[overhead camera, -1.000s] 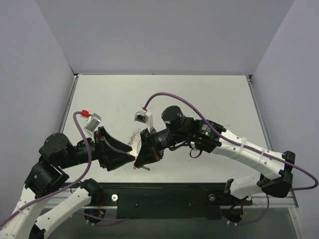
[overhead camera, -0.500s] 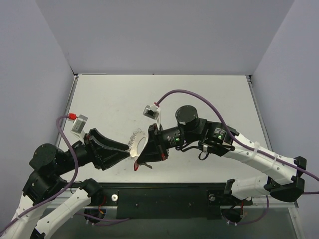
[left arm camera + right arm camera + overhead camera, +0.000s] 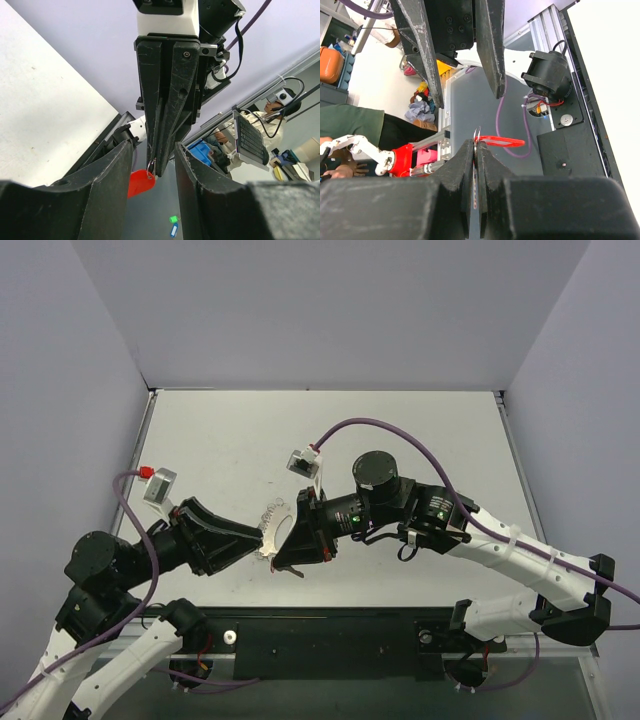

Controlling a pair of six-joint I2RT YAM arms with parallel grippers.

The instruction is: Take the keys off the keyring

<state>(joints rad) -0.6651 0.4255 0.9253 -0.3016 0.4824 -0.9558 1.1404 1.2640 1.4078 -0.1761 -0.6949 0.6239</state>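
Observation:
My right gripper [image 3: 283, 561] is shut on a thin metal keyring [image 3: 477, 132], which sticks out just past its tips [image 3: 475, 146]. The key's red plastic head [image 3: 139, 183] hangs from the ring [image 3: 150, 165] and shows edge-on in the right wrist view [image 3: 501, 142]; its blade is hard to make out. My left gripper [image 3: 262, 543] is open and empty. It faces the right gripper head-on, and its fingers [image 3: 107, 185] straddle the right gripper's tip [image 3: 167, 100] without touching the ring. Both grippers are held high above the table.
The white table [image 3: 400, 430] stretches away behind the arms, walled on three sides. The black base rail [image 3: 330, 640] runs along the near edge. A purple cable [image 3: 350, 430] loops over the right wrist.
Both grippers rose a little over the last second, the right one still holding the ring. Since half a second ago the left gripper has edged closer round the right gripper's tip.

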